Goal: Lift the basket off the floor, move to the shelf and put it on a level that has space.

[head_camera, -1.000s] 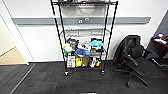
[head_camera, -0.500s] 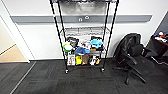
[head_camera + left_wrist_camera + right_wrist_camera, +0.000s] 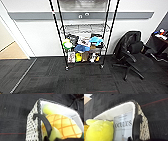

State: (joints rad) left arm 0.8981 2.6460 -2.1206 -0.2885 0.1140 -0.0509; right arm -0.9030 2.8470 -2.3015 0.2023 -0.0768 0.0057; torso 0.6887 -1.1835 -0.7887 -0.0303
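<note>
The shelf (image 3: 83, 37) looks about as big as a second ago, and placing hasn't started. The basket (image 3: 32, 129) sits up between the wrists, above the floor (image 3: 50, 80). It's cream woven with a pale lining, and holds a pineapple plush (image 3: 62, 126) and an Oculus box (image 3: 123, 125). Left hand (image 3: 46, 125) and right hand (image 3: 137, 127) are at its rims; they're both clenched.

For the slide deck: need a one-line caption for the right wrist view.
Woven basket above dark carpet, holding a white Oculus box and a yellow plush toy.
</note>
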